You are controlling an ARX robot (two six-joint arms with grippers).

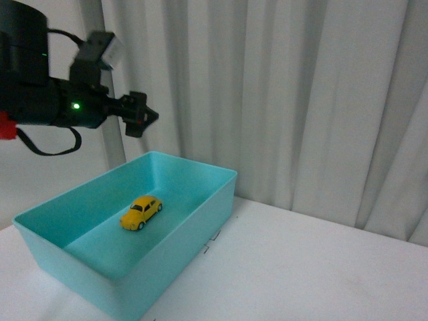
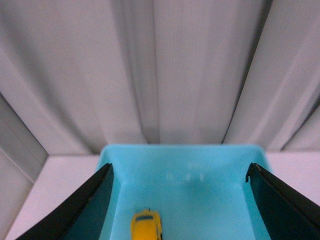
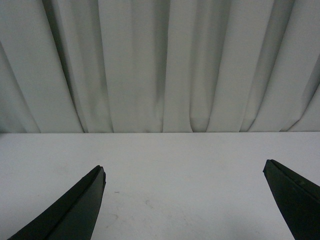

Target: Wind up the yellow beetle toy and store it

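The yellow beetle toy (image 1: 141, 212) rests on its wheels on the floor of the turquoise bin (image 1: 194, 231), near the bin's centre. The bin sits at the table's (image 1: 301, 267) left edge, before the white curtain (image 1: 281, 93). The left hand (image 1: 139, 114) hangs above the bin's far left corner, spread and holding nothing. The right hand (image 3: 185, 200) shows only in its wrist view: spread, empty, over bare table; its place relative to the bin cannot be told.

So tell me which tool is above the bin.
The left tool: its open fingers frame the teal bin with the beetle inside. The right tool sees only bare table.
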